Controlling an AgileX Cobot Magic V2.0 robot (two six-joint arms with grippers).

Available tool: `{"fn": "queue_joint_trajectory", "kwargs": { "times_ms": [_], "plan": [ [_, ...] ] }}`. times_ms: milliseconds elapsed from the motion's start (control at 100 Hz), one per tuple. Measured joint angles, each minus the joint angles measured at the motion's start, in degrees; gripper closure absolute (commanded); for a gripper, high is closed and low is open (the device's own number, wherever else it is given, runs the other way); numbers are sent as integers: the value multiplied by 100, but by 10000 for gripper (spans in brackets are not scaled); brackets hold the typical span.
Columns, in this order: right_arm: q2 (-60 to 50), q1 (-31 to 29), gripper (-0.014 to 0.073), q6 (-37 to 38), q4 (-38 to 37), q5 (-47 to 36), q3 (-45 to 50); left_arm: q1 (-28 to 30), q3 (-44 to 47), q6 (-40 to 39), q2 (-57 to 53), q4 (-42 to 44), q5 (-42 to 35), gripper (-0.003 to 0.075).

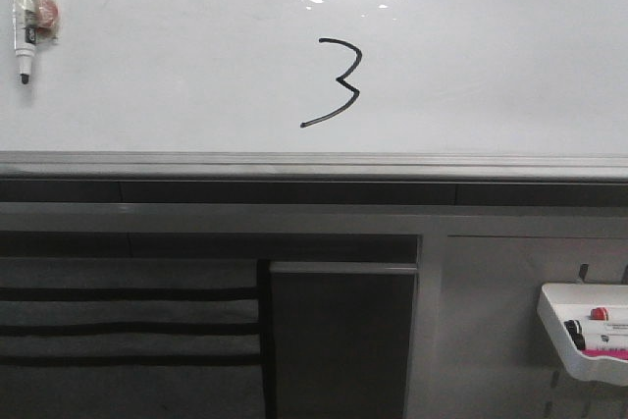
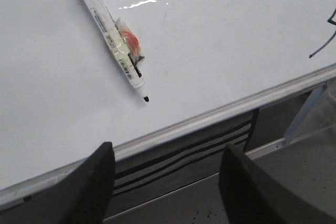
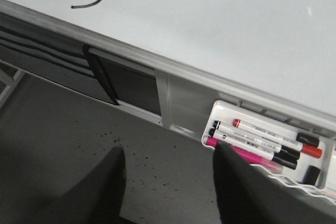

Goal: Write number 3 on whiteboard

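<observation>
Jaws of both arms apart, empty. Thin black angular number 3 on glossy white whiteboard; uncapped white marker at 9 o'clock.

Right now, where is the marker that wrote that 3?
In the front view a black marker sits on the whiteboard at its upper left, tip down, well left of the 3; whether it drew the 3, I cannot tell.

Uncapped marker stuck on whiteboard; gripper spread, empty.
</observation>
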Motion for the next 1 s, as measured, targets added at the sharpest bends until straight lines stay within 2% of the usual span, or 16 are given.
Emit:
{"fn": "queue_joint_trajectory", "kwargs": {
  "times_ms": [130,200,330,460,1000],
  "plan": [
    [-262,0,412,266,-11,-688,670,0,714,0,-844,0,-38,321],
    [-480,0,501,328,-20,-1124,1052,0,1099,0,-1281,-13,-199,367],
    [-935,0,660,354,-20,-1869,1624,0,1673,0,-1936,-203,-653,557],
    [-1296,0,663,362,-20,-2405,1992,0,2051,0,-2253,-321,-1079,743],
    [-1390,0,663,366,-20,-2582,2164,0,2195,0,-2281,-512,-1249,741]
  ]
}}
